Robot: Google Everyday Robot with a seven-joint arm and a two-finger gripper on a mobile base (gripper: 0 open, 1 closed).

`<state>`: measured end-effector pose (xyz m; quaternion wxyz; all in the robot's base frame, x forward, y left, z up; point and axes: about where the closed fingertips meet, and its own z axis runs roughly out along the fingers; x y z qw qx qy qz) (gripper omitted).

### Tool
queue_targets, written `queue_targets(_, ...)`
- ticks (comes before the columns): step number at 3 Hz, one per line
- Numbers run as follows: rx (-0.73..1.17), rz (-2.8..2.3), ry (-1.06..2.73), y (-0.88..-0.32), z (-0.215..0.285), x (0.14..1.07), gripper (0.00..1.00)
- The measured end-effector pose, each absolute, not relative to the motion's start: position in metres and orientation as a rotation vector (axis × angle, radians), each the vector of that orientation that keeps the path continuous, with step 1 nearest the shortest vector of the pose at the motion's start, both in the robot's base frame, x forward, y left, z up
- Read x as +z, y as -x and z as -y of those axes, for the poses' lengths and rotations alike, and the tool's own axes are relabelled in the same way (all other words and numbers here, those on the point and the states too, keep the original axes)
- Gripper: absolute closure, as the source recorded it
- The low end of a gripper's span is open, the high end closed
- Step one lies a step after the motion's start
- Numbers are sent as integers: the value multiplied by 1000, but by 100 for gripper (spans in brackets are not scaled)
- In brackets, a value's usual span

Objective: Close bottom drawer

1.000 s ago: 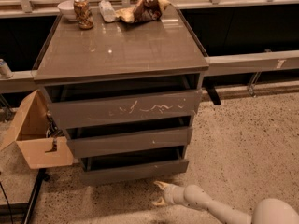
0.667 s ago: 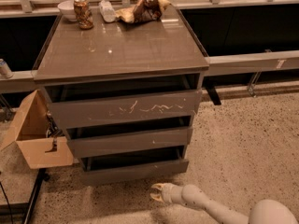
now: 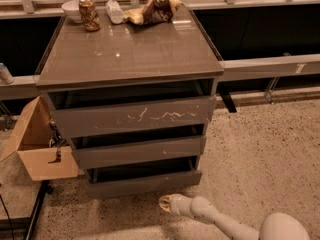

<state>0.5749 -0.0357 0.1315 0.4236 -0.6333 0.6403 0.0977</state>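
Observation:
The bottom drawer (image 3: 145, 183) is the lowest, slim, plain grey-brown front of the cabinet (image 3: 130, 54). It stands pulled out a little, with a dark gap above it. My gripper (image 3: 165, 203) is low near the floor, just in front of and slightly below the drawer front, right of its middle. It points left toward the drawer and holds nothing that I can see. The white arm (image 3: 225, 223) runs off to the lower right.
The scratched top drawer front (image 3: 135, 116) and the middle front (image 3: 140, 151) also stand slightly out. An open cardboard box (image 3: 37, 144) sits left of the cabinet. A can (image 3: 88, 14), a bowl (image 3: 71, 9) and a crumpled bag (image 3: 152, 9) stand on top. Speckled floor lies to the right.
My gripper has shifted slightly left and closer to the bottom drawer front. The drawers have not visibly moved.

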Motion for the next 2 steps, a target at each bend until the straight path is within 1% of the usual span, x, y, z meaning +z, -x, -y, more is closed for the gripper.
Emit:
queue_targets(1, 233, -1602, 1591, -588, 32, 126, 100)
queue_targets(2, 230, -1630, 1617, -614, 43, 129, 100)
